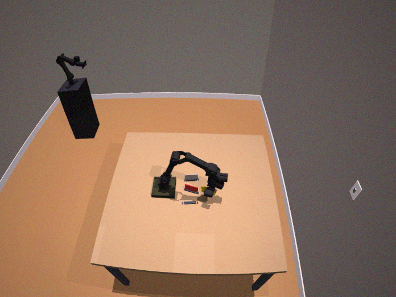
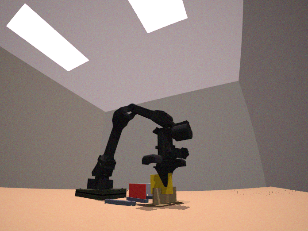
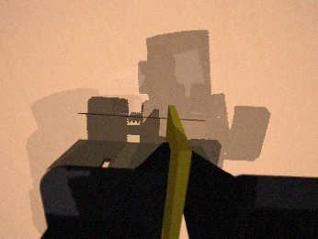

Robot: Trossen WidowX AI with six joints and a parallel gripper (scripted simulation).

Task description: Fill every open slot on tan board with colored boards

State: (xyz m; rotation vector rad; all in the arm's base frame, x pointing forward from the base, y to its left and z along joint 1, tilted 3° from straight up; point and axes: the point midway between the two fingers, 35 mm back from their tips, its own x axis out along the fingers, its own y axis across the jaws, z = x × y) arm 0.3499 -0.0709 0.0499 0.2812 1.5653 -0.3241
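My gripper (image 2: 165,183) (image 3: 171,149) points down and is shut on the yellow board (image 1: 203,188) (image 2: 155,183) (image 3: 177,193), which is upright and crosswise to the standing tan board (image 2: 170,199) (image 3: 121,153). In the exterior view the yellow board's lower part overlaps the tan board's upper part, and its top stands above it. The notch's fit is hidden. An open slot (image 3: 106,163) shows left of the yellow board in the wrist view. A red board (image 1: 191,188) (image 2: 137,190) and a grey board (image 1: 191,177) (image 2: 148,189) stand in holders nearer the arm's base.
An empty holder (image 1: 189,202) (image 2: 119,202) lies on the table near the red board's holder (image 2: 136,199). The arm's base (image 1: 163,188) (image 2: 100,194) is left of the holders. A second arm on a black pedestal (image 1: 79,111) stands away from the table.
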